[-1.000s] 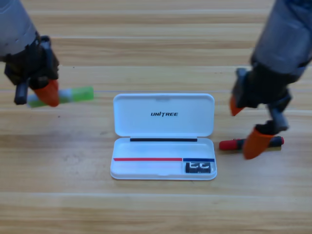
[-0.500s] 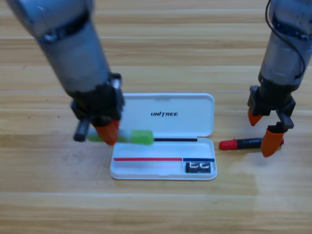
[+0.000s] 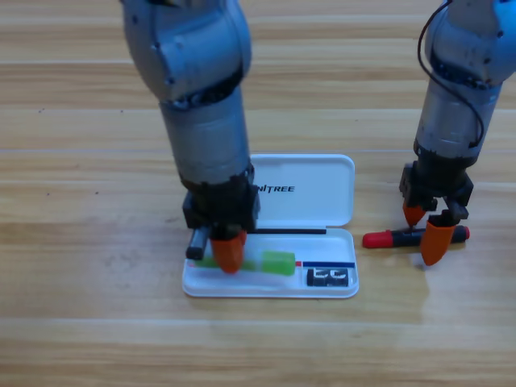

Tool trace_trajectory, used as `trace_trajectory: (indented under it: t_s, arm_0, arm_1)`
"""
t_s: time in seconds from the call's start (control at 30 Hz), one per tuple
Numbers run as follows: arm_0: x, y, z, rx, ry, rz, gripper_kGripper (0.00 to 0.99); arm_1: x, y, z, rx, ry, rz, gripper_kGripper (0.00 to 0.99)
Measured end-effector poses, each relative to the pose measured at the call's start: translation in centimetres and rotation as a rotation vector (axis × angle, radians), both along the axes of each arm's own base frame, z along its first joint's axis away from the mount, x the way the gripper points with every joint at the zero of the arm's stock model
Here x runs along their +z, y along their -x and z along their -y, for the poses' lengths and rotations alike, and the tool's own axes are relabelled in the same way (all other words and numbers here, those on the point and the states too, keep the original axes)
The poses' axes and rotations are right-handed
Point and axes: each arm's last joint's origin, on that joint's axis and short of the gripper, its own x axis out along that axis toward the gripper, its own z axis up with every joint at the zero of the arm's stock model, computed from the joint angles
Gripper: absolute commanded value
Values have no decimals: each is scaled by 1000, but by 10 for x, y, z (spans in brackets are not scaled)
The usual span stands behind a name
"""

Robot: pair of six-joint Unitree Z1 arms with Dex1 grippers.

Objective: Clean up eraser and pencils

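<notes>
the left gripper (image 3: 228, 253) has its fingers clamped on the green-ended pencil (image 3: 274, 263), low over the case (image 3: 347, 286) tray, its long axis along the tray. the right gripper (image 3: 427, 229) straddles the red pencil (image 3: 387, 239) lying crosswise on the bench (image 3: 81, 322), fingers apart. the eraser (image 3: 329, 276) sits in the tray's right corner.

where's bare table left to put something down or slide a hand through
Free: the wooden table left of the white case, and the strip in front of it. Crowded: the tray, with the left gripper on the green-ended pencil beside the eraser, and the right gripper straddling the red and black pencil.
</notes>
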Motion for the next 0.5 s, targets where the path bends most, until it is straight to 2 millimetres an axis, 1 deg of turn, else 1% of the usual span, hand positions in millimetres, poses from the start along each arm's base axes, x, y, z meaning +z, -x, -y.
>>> trace_trajectory:
  t_s: [0.07,0.13,0.23,0.33,0.5]
  arm_0:
    - [-4,-3,4,0,-3,-7,0]
    - [-6,-5,6,0,-4,-9,0]
    - [-7,-6,8,0,-1,-7,0]
    - [-7,-7,8,1,-2,-8,0]
    - [-8,-7,9,20,-1,-9,0]
  arm_1:
    - [0,-1,-1,4,-8,-2,540]
    - [-1,-2,-1,8,-17,-9,442]
    - [-3,-2,-2,10,-24,-17,179]
    - [-5,-3,-3,11,-27,-15,0]
    - [-5,-5,-4,11,-36,-1,0]
